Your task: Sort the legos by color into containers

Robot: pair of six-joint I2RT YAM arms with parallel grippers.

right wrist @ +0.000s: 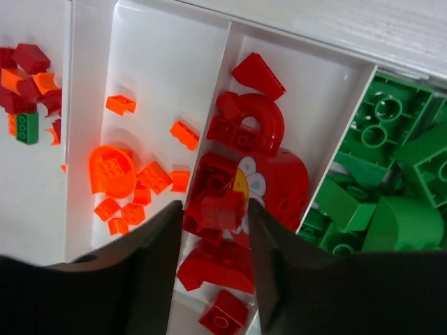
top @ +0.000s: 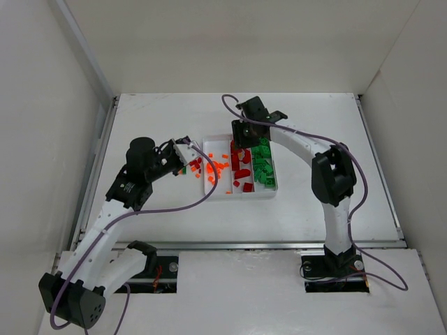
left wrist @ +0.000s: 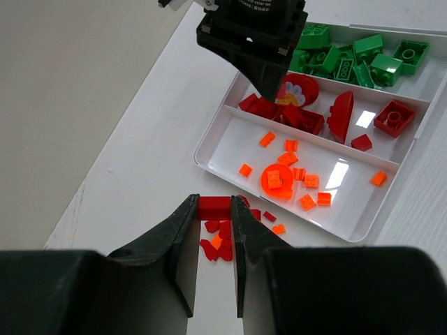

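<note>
The white tray (top: 237, 197) has three compartments: orange legos (top: 216, 171) on the left, dark red legos (top: 241, 171) in the middle, green legos (top: 264, 171) on the right. A loose pile (top: 194, 166) of red and orange pieces with one green brick (right wrist: 26, 128) lies on the table left of the tray. My left gripper (left wrist: 215, 209) is shut on a dark red brick (left wrist: 215, 206), held above that pile (left wrist: 222, 241). My right gripper (right wrist: 215, 209) is open over the red compartment; a small blurred red piece (right wrist: 223, 211) sits between its jaws, touching neither.
The right arm's black wrist (left wrist: 258, 35) hangs over the tray's far end in the left wrist view. White walls enclose the table (top: 314, 209) on the left, back and right.
</note>
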